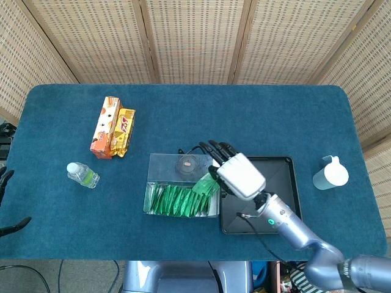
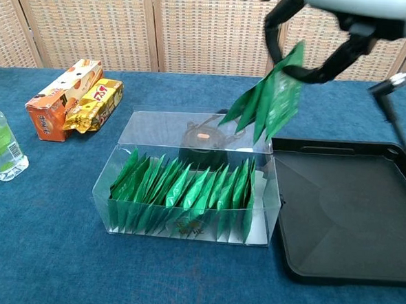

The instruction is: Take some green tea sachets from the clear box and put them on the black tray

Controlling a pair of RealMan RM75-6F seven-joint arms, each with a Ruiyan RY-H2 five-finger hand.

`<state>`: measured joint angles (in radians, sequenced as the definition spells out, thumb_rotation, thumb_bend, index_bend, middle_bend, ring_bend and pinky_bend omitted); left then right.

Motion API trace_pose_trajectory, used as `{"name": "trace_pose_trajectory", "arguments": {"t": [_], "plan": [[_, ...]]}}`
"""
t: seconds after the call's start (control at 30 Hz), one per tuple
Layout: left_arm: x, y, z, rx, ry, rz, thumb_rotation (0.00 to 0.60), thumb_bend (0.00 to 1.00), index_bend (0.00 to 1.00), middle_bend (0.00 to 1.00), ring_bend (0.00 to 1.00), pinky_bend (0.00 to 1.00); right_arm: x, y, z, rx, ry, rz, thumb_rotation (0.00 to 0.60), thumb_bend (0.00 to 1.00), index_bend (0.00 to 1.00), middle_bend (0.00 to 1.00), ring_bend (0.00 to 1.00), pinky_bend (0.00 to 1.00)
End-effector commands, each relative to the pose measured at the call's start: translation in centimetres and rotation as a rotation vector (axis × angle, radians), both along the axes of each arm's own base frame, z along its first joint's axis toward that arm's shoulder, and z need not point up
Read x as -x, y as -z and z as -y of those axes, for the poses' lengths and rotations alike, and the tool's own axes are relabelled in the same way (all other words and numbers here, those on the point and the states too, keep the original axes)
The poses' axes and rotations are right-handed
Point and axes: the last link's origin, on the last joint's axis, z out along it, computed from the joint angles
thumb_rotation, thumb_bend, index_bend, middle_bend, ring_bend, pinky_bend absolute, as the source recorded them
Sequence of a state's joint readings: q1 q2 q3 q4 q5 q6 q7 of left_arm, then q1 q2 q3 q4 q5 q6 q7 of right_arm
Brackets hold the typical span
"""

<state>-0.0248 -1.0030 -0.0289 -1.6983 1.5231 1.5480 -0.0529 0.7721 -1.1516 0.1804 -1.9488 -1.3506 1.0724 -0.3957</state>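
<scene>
My right hand [image 1: 237, 174] is raised high above the table and pinches a small bunch of green tea sachets [image 2: 269, 99] that hang down over the right end of the clear box [image 2: 185, 223]. The dark fingers [image 2: 279, 29] and white back of that hand show at the top of the chest view. Several more sachets [image 2: 183, 187] stand in a row inside the box. The black tray [image 2: 351, 216] lies right beside the box, bare. My left hand shows at the left edge of the head view.
A dark round object [image 2: 202, 141] with a cable sits behind the box. An orange carton [image 1: 105, 127] and a yellow snack pack [image 1: 124, 131] lie at the back left, a water bottle [image 1: 82, 175] at the left, a white dispenser [image 1: 330, 173] at the far right.
</scene>
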Motion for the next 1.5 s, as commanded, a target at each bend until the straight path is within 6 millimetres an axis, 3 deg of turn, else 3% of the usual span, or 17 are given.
{"name": "trace_pose_trajectory", "arguments": {"t": [0.03,0.17,0.37,0.53,0.87,0.9,0.97,1.0,1.03,1.07,1.13,1.17,1.33,1.5], "plan": [[0.0,0.0,0.0,0.001,0.0,0.0,0.6,0.1,0.0,0.0,0.0,0.0,1.4,-1.6,-0.4,0.021,0.024,-0.004,0.6,0.61,0.63,0.09,0.0,0.21],[-0.1,0.1,0.0,0.003,0.002,0.0,0.6,0.1,0.0,0.0,0.0,0.0,2.5,-2.2,-0.8,0.025,0.039,-0.017,0.6,0.61,0.63,0.09,0.0,0.21],[-0.2,0.1,0.2,0.004,0.009,-0.001,0.6,0.1,0.0,0.0,0.0,0.0,6.5,-2.4,-2.1,0.001,0.086,-0.088,0.6,0.61,0.63,0.09,0.0,0.21],[-0.3,0.2,0.3,0.004,0.013,-0.003,0.6,0.1,0.0,0.0,0.0,0.0,10.9,-1.0,-3.0,-0.05,0.155,-0.156,0.6,0.61,0.63,0.09,0.0,0.21],[-0.2,0.2,0.2,0.005,0.005,-0.007,0.6,0.1,0.0,0.0,0.0,0.0,14.8,0.9,-3.2,-0.089,0.203,-0.214,0.6,0.61,0.63,0.09,0.0,0.21],[-0.1,0.2,0.2,0.005,0.004,-0.008,0.6,0.1,0.0,0.0,0.0,0.0,14.9,0.9,-3.2,-0.09,0.205,-0.214,0.6,0.61,0.61,0.09,0.0,0.21],[-0.2,0.3,0.1,0.007,0.003,-0.009,0.6,0.1,0.0,0.0,0.0,0.0,15.2,1.0,-3.2,-0.095,0.205,-0.216,0.6,0.61,0.37,0.04,0.0,0.21],[-0.2,0.3,0.1,0.007,0.003,-0.01,0.6,0.1,0.0,0.0,0.0,0.0,15.3,1.0,-3.2,-0.095,0.2,-0.216,0.6,0.58,0.25,0.03,0.0,0.21],[-0.2,0.3,0.1,0.008,0.003,-0.01,0.6,0.1,0.0,0.0,0.0,0.0,15.4,1.0,-3.2,-0.092,0.196,-0.212,0.6,0.48,0.11,0.01,0.0,0.21],[-0.2,0.4,0.1,0.008,0.003,-0.011,0.6,0.1,0.0,0.0,0.0,0.0,15.4,0.9,-3.2,-0.088,0.191,-0.21,0.6,0.37,0.04,0.0,0.0,0.21],[-0.2,0.4,0.1,0.008,0.002,-0.013,0.6,0.1,0.0,0.0,0.0,0.0,15.5,0.6,-3.2,-0.065,0.188,-0.216,0.6,0.15,0.0,0.0,0.0,0.18],[-0.2,0.4,0.1,0.008,0.002,-0.013,0.6,0.1,0.0,0.0,0.0,0.0,15.4,0.3,-3.1,-0.048,0.184,-0.217,0.6,0.1,0.0,0.0,0.0,0.16],[-0.2,0.4,0.1,0.008,0.002,-0.013,0.6,0.1,0.0,0.0,0.0,0.0,14.4,-1.5,-3.0,0.039,0.176,-0.16,0.6,0.07,0.0,0.0,0.0,0.12],[-0.2,0.3,0.2,0.001,0.008,-0.011,0.6,0.1,0.0,0.0,0.0,0.0,14.0,-4.3,-5.0,0.121,0.202,0.004,0.6,0.03,0.0,0.0,0.0,0.04]]}}
